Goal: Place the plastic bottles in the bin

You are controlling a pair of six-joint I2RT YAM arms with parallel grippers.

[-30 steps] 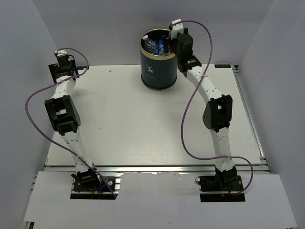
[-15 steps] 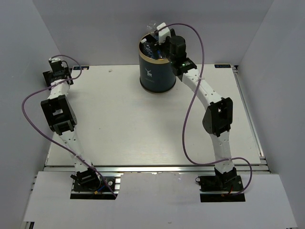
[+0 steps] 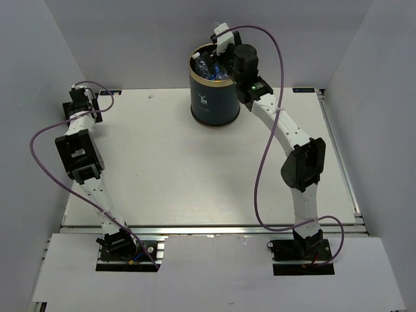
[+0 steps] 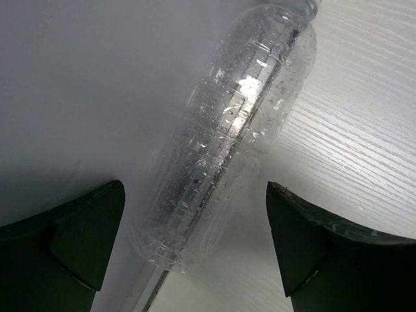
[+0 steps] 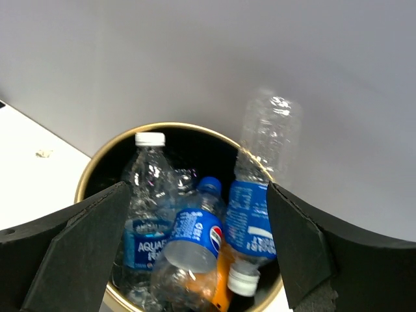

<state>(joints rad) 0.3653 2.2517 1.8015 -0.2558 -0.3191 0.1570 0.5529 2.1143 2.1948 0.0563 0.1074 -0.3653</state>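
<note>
The dark navy bin with a gold rim stands at the back of the table. It holds several plastic bottles: an upright one with a white cap, a blue-capped one, a bit of the orange bottle, and an upside-down one sticking out above the rim. My right gripper hangs open just above the bin. At the back left corner, my left gripper stands open around the base of a clear bottle lying along the wall, not touching it.
Grey walls close in the table at the back and on both sides. The clear bottle lies in the seam where the left wall meets the white tabletop. A small white scrap lies near the back edge.
My right gripper rose a little over the bin, still open. My left gripper moved lower in the back left corner.
</note>
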